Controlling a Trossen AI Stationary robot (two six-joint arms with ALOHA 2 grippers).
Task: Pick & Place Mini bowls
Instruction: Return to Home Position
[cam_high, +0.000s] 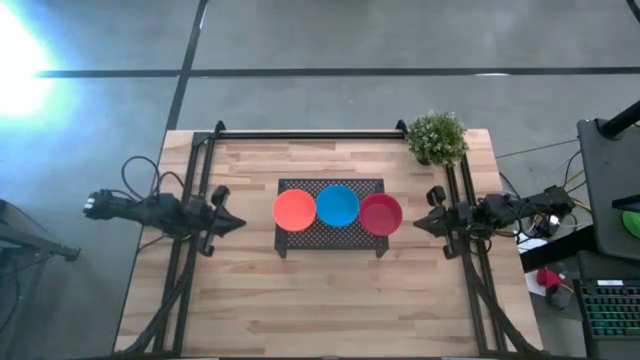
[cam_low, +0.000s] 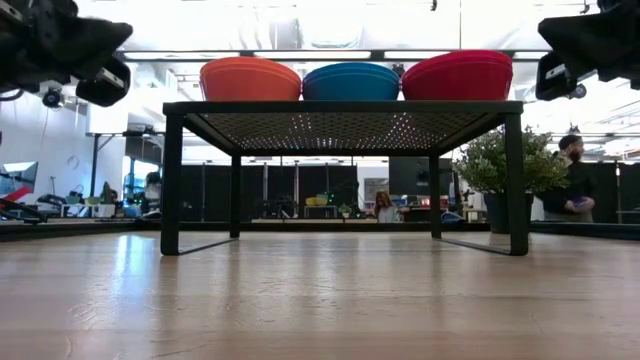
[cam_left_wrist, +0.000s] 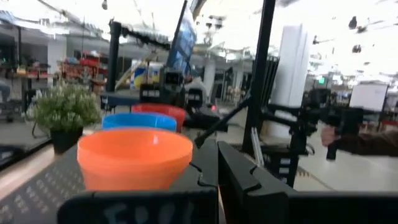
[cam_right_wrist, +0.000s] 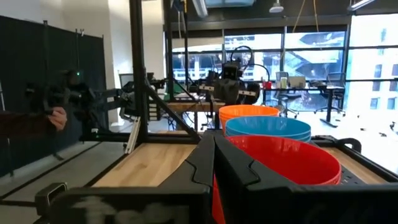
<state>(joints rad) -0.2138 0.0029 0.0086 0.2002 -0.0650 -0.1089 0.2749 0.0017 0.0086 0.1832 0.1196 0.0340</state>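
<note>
Three mini bowls stand in a row on top of a dark mesh rack (cam_high: 330, 238) in the middle of the table: orange (cam_high: 294, 210) at the left, blue (cam_high: 337, 205) in the middle, red (cam_high: 380, 214) at the right. They rest on their bases on the rack's top (cam_low: 340, 106). My left gripper (cam_high: 238, 223) is shut at the table's left side, apart from the orange bowl (cam_left_wrist: 134, 155). My right gripper (cam_high: 418, 224) is shut at the right side, close to the red bowl (cam_right_wrist: 286, 160) without touching it.
A small green potted plant (cam_high: 437, 137) stands at the table's far right corner. A dark frame bar (cam_high: 310, 132) runs along the far edge. Bare wood lies in front of the rack (cam_high: 330, 300). People show in the room beyond the table.
</note>
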